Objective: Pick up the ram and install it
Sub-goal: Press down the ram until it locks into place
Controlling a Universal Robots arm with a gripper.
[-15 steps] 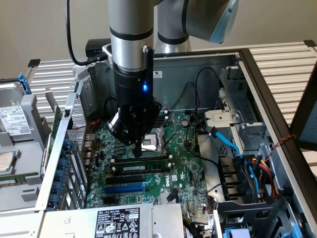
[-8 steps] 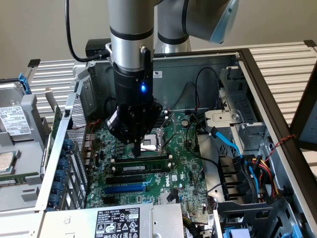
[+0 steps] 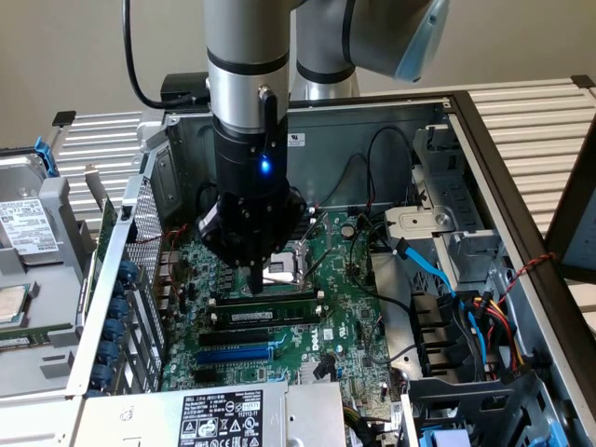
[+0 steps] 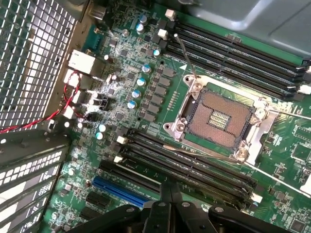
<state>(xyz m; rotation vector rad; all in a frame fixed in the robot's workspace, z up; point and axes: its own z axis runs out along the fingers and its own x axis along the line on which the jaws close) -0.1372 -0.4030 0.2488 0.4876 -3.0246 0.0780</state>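
The arm stood over the open computer case (image 3: pixel 484 140), its gripper (image 3: pixel 258 277) hovering above the motherboard (image 3: pixel 345 307) just beside the CPU socket (image 3: pixel 289 264). The ram (image 3: pixel 265 316) lay seated lengthwise in one of the memory slots (image 3: pixel 265 300) directly under the gripper tip, its white label facing up in the exterior view. Whether the claw was closed or parted could not be told; the fingertips were hidden by the gripper body, and the wrist view showed the dark finger housing (image 4: pixel 167 213) above the slot rows (image 4: pixel 189 167).

Risks noted, as judgement:
- The stick appeared level, but the white end clips (image 4: pixel 121 140) could not be confirmed latched. Uneven downward force would tilt one end and leave it half seated
- The open CPU socket (image 4: pixel 221 116) sat just beside the working slot. Any sideways drift of the gripper could touch its exposed contacts
- The blue expansion slot (image 3: pixel 233 354) and a neighbouring black slot lay near; a misaligned push could land on the wrong row
- Loose cables (image 3: pixel 470 307) at the exterior view's right were well apart from the gripper and posed little snag risk
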